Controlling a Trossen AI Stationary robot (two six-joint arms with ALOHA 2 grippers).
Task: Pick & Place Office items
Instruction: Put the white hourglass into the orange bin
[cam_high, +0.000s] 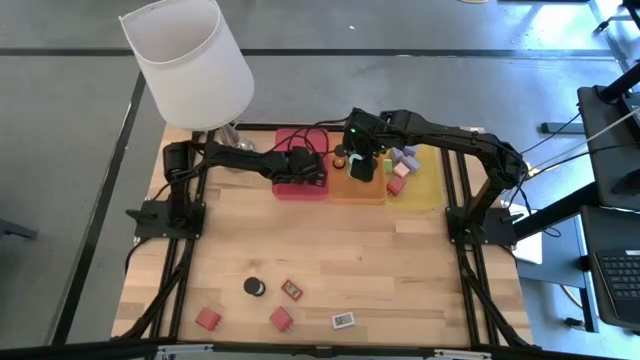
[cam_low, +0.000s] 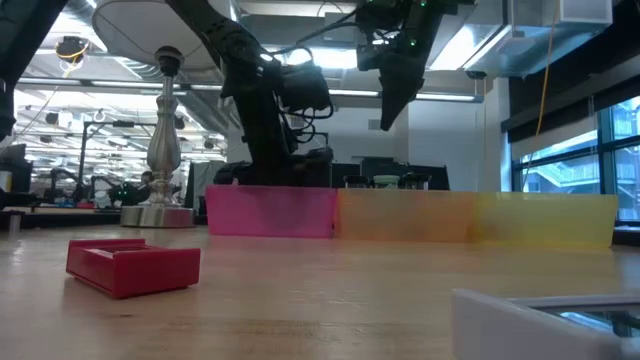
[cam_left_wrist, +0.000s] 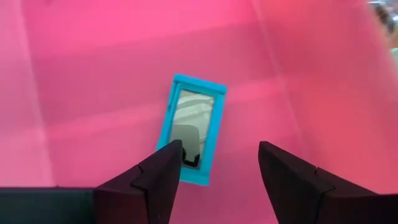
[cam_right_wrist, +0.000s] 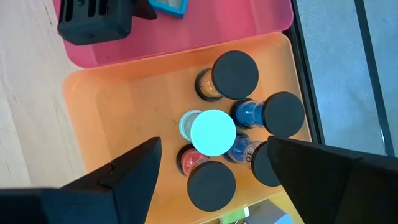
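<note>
Under the left claw: a teal flat block lies flat on the floor of the red tray. One finger tip sits just over the block's near end.
Left claw: its two fingers are apart and hold nothing.
Right claw: it hangs above the orange tray. Its fingers are wide apart and empty.
Below the right claw: coloured round cylinders, most with black tops, stand packed close together.
Beside the right claw: cubes lie in the yellow tray.
Far from both claws: a black cylinder, red blocks and a white flat block wait on the counter.
Step now: I think the teal block has just been put down.
Next move: lift the left claw straight up, then reach to the near pieces.
Edges: the red tray's walls stand close around the left claw.
Room: the middle of the counter is wide open.
Watch out: the lamp stands close to the left arm.
</note>
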